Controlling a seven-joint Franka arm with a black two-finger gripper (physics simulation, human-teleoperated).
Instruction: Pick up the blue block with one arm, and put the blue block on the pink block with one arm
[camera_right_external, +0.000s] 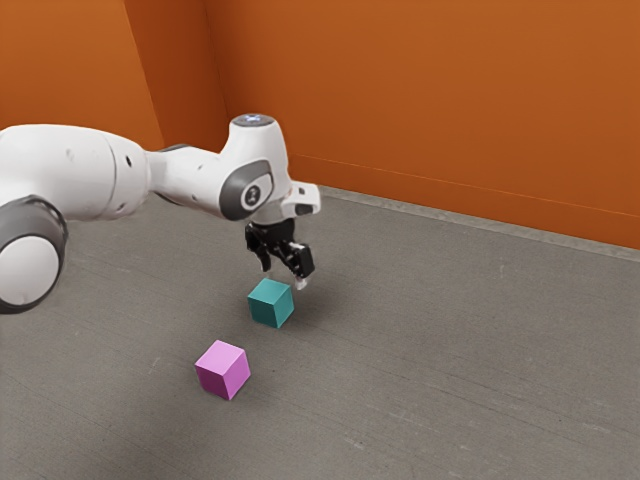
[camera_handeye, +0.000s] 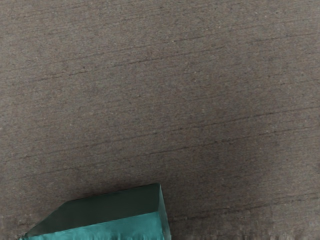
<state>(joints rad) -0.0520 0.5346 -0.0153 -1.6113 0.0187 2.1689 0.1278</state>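
Our gripper (camera_right_external: 284, 275) hangs just above the blue block (camera_right_external: 271, 303), with a small gap of air between them and no contact. The fingers (camera_right_external: 299, 263) stand apart with nothing between them; we read that from the exterior view. The hand points down and is tilted a little. It sits slightly toward the exterior view's right of the block's centre, on the far side.

The blue block renders more teal than blue. It sits flat on the table (camera_right_external: 450, 340), upright, with one vertical edge turned toward the exterior camera. In the wrist view we see the same block (camera_handeye: 115, 215) close under the hand, showing a dark side face and its brighter top face. Around it is grey table (camera_handeye: 175, 100) with fine streaks.

The pink block (camera_right_external: 222, 369) lies nearer the exterior camera and toward the exterior view's left of the blue one. It is also flat on the table and turned at a similar angle. The two blocks are near each other but not touching, with a strip of bare table between them. So the blue block is neither held nor stacked.

Our white arm (camera_right_external: 190, 180) comes in from the exterior view's left, with the wrist bent down over the blocks. Orange walls (camera_right_external: 450, 100) stand behind the table, with a pale strip along their base.
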